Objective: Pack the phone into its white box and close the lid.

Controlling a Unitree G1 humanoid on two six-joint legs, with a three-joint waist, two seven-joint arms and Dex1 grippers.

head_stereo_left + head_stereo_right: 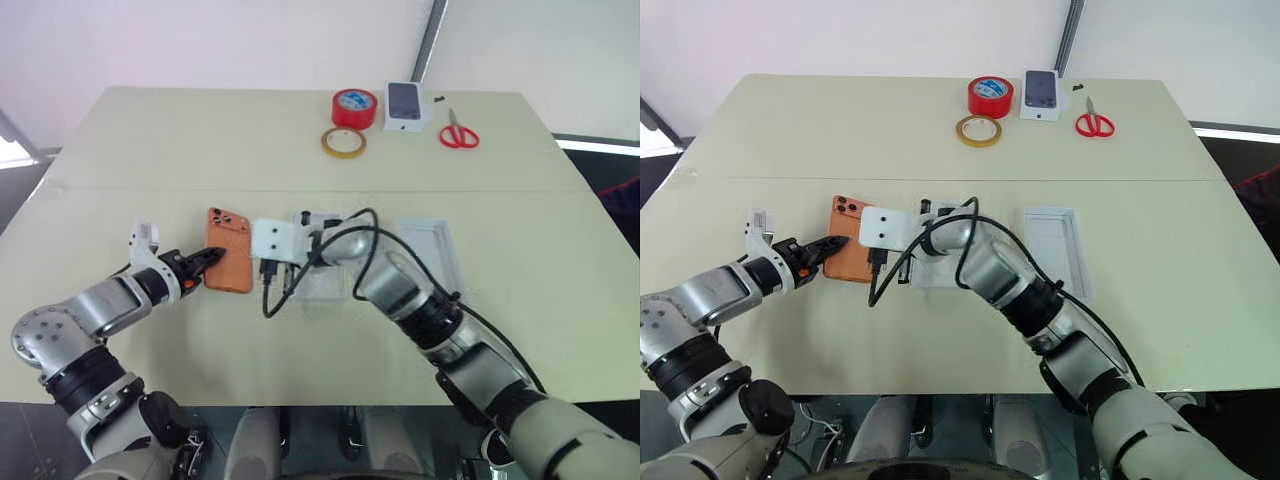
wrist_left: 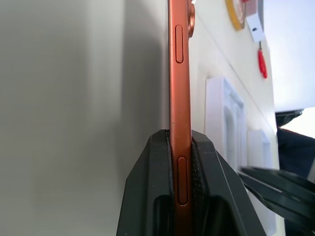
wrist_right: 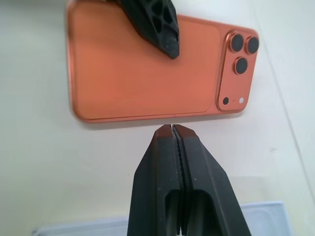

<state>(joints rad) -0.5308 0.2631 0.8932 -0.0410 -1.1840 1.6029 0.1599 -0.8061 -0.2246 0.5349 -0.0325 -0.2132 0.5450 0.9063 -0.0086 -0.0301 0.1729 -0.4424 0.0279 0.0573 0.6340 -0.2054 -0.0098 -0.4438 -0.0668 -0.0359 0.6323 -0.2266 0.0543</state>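
The orange phone (image 1: 229, 250) is held back up above the table left of centre, its camera lenses (image 3: 239, 51) at the far end. My left gripper (image 1: 207, 262) is shut on the phone's left long edge, with one finger above and one below (image 2: 179, 142). My right gripper (image 3: 171, 129) is shut on nothing, its tip just off the phone's right long edge. The white box (image 1: 432, 245) lies open and empty to the right. A second white tray piece (image 1: 325, 285) lies partly under my right wrist. I cannot tell which piece is the lid.
At the far side stand a red tape roll (image 1: 354, 107), a yellow tape ring (image 1: 343, 142), a small white box with a phone picture (image 1: 404, 105) and red scissors (image 1: 459, 133). A black cable (image 1: 272, 305) loops off my right wrist over the table.
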